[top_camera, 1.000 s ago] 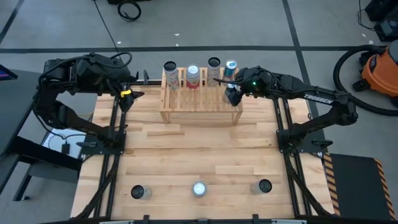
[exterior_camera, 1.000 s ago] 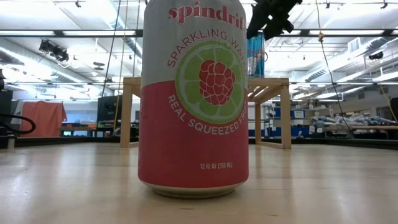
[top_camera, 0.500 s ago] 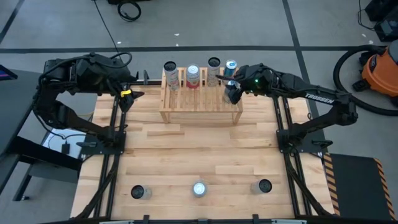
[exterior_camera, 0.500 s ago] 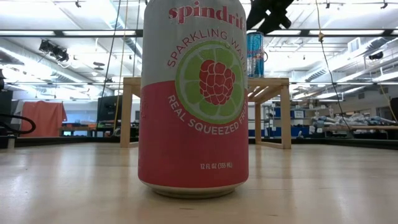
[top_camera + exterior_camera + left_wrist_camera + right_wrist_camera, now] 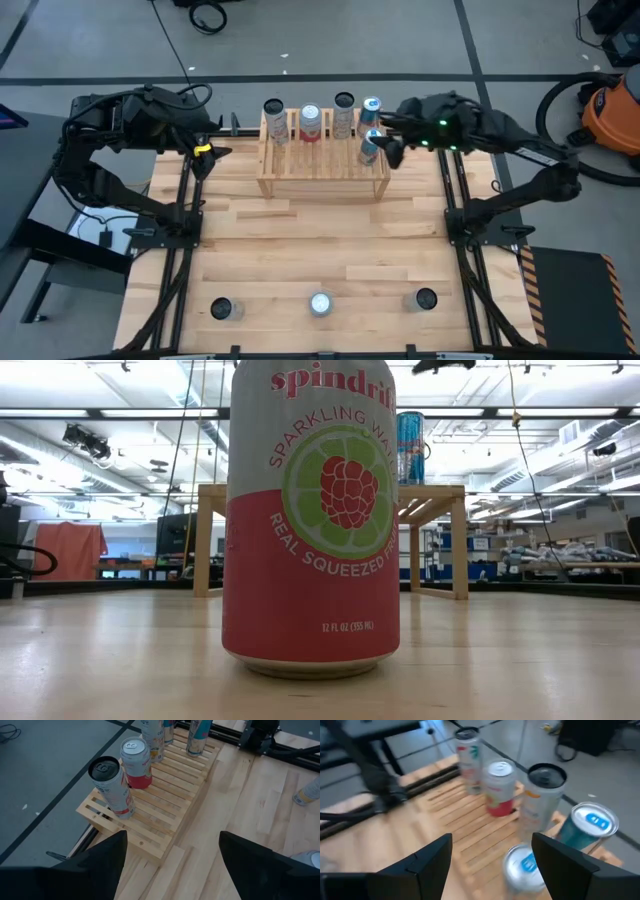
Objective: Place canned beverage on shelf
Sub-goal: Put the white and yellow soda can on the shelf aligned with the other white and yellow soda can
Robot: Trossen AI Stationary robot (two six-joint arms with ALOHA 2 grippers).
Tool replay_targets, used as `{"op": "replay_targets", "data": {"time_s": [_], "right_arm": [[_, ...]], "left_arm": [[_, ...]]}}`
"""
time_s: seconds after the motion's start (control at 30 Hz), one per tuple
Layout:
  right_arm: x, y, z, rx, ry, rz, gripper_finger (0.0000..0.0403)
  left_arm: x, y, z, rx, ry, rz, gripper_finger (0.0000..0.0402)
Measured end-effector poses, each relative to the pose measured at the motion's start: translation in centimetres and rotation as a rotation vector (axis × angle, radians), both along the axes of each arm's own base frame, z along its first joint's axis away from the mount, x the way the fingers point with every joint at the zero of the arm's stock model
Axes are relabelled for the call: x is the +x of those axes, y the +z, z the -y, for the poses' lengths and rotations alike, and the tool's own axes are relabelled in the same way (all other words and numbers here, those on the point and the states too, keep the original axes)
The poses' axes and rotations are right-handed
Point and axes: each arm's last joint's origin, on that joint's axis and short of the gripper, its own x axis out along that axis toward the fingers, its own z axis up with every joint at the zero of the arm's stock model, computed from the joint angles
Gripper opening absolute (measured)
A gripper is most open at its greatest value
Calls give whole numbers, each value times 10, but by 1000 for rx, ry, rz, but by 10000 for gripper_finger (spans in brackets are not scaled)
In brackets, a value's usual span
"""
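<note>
The pale wooden shelf (image 5: 322, 152) stands at the table's far middle, with several cans upright on its slats. A silver-and-blue can (image 5: 369, 148) stands on its base at the shelf's near right corner, also in the right wrist view (image 5: 522, 867) and the low view (image 5: 410, 448). My right gripper (image 5: 386, 138) hovers open above and just right of that can, touching nothing; its fingers (image 5: 432, 862) frame the cans from above. My left gripper (image 5: 172, 865) waits open, high beyond the shelf's left end.
Three more cans stand near the table's front edge (image 5: 222, 309), (image 5: 320, 303), (image 5: 425, 299); the middle one, pink and grey (image 5: 312, 515), fills the low view. Bare wooden tabletop (image 5: 320, 235) lies between them and the shelf. An orange vacuum (image 5: 612, 115) sits on the floor at far right.
My right gripper has risen, still close to the silver-and-blue can. The can stays upright where it stood on the shelf.
</note>
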Motion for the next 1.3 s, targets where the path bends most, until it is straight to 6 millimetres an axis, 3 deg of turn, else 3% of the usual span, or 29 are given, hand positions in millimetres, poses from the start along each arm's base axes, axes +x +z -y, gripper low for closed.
{"op": "replay_targets", "data": {"time_s": [0.23,0.37,0.87,1.13,1.3], "right_arm": [[-33,18,-25,28,84,96,278],[-38,23,-35,12,191,123,284],[-10,19,-63,6,484,133,305],[13,26,-68,14,567,263,303],[20,21,-69,-79,638,216,306]], "left_arm": [[0,0,0,-1,0,1,318],[0,0,0,-7,6,4,318],[0,0,0,-34,33,20,318],[0,0,0,-38,37,23,318],[0,0,0,-43,42,26,318]]}}
